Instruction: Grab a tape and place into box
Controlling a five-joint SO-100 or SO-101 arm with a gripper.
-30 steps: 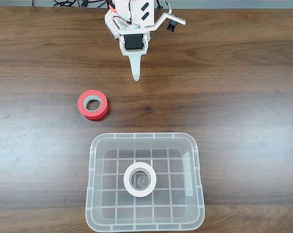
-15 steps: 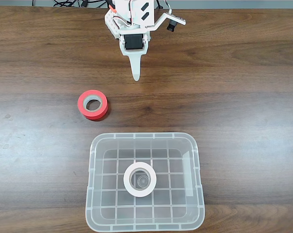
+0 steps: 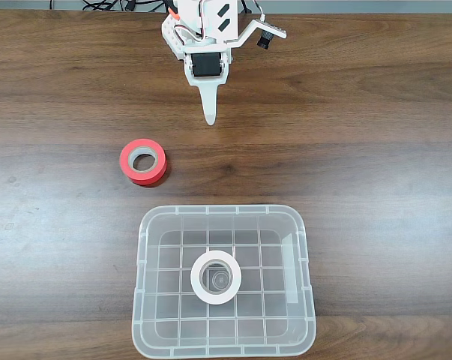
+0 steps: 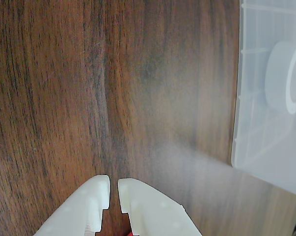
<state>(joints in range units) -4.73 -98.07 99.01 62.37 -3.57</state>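
The white tape roll [image 3: 216, 277] lies flat in the middle of the clear plastic box [image 3: 146, 300], near the table's front edge in the fixed view. In the wrist view the tape [image 4: 285, 78] and the box [image 4: 255, 147] sit at the right edge. My gripper [image 3: 209, 116] hangs at the back of the table, well apart from the box, its white fingers together. From the wrist camera the gripper [image 4: 114, 184] is shut with nothing between its fingertips, only a thin slit.
A red-orange tape roll [image 3: 143, 161] with a grey core lies on the dark wooden table [image 3: 360, 150], left of centre, between the arm and the box. Cables run along the back edge.
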